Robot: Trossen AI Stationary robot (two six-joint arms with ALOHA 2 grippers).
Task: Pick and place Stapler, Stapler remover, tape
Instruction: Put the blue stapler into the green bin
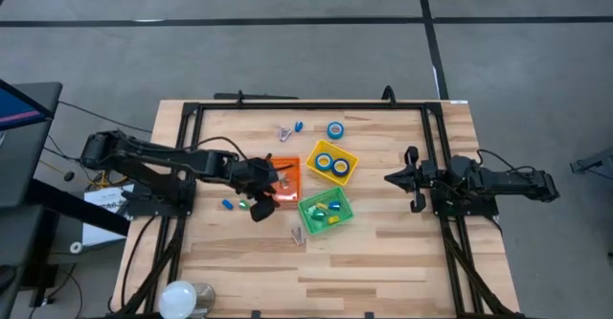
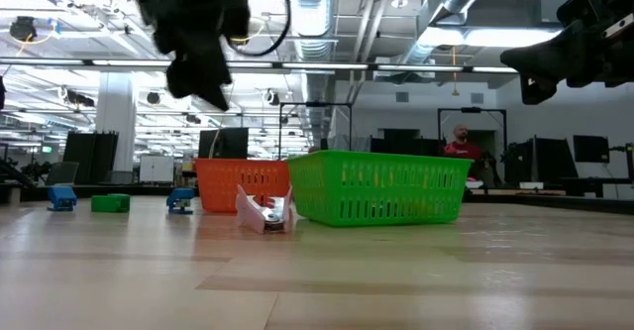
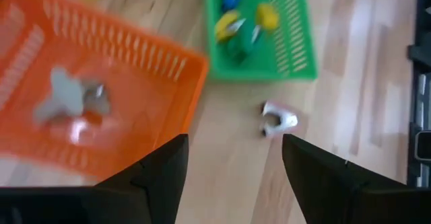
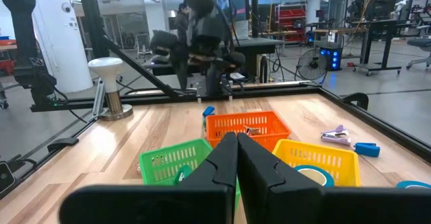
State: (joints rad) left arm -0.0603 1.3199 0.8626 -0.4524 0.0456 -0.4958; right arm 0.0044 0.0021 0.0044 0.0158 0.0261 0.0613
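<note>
The left gripper [image 1: 261, 204] hovers empty, fingers apart, by the orange bin [image 1: 283, 185], likely between picks; the nearest loose pieces, the blue and green staplers, need approaching next; the right gripper [image 1: 410, 179] waits shut.

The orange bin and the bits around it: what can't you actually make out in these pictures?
- Orange bin, left wrist view: blurred; a grey piece lies inside, kind unclear.
- Orange bin, low view: its side partly hidden by the green bin.
- Green bin contents, high view: too small to name.
- Left gripper, high view: covers part of the orange bin.
</note>
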